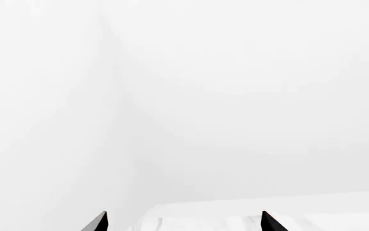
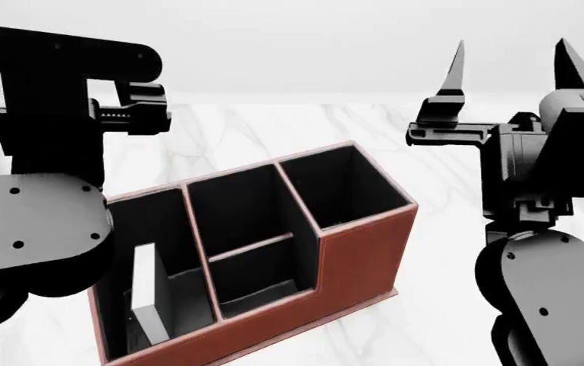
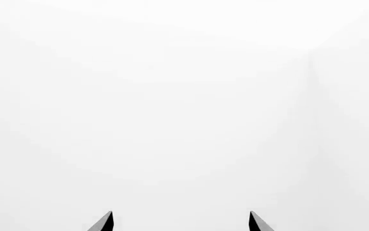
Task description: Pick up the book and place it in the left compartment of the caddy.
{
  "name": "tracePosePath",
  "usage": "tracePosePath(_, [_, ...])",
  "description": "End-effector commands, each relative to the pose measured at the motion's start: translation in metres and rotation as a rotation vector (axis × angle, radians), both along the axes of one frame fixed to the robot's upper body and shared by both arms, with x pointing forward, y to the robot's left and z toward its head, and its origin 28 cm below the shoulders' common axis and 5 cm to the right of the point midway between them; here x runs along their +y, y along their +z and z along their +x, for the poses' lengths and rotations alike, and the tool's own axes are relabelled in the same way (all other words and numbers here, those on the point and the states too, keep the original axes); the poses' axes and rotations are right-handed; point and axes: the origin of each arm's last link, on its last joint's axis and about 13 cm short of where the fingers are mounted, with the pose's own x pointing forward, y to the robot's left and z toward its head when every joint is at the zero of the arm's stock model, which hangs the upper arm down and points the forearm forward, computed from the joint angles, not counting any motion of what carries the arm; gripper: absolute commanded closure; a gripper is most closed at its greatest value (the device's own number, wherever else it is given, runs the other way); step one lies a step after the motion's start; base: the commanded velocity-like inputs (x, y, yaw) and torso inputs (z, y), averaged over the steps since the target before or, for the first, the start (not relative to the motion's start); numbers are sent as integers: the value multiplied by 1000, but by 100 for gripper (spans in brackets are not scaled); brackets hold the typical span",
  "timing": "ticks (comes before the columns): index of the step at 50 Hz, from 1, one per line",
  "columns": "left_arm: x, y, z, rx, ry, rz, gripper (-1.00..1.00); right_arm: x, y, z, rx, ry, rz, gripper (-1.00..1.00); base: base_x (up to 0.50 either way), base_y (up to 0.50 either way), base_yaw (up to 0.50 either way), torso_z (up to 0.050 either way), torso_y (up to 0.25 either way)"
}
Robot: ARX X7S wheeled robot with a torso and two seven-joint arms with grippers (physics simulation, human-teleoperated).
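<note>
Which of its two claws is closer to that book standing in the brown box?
Left. The left gripper sits above the caddy end holding the book; the right gripper is raised beyond the opposite end.

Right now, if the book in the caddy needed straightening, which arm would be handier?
Probably the left: the left arm hangs beside the left compartment, where the book stands. The right gripper points up, open, past the other end of the caddy.
</note>
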Motion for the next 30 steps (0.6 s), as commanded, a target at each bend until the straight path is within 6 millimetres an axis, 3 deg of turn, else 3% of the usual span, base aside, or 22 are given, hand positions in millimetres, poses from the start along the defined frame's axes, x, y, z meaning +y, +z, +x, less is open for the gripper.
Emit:
tracePosePath(1, [0,0,0,-75,-2,47,-100,1,13,-8,-97,17,10,-100,0,0,0,0,0])
tracePosePath(12, [-1,3,-2,-122,-6,82,-100,3,34,-9,-149,40,31,-100,0,0,0,0,0])
tracePosePath(30, [-4,10,-7,-214,11,151,-100,5,38,-12,-180,52,23,-100,0,0,0,0,0])
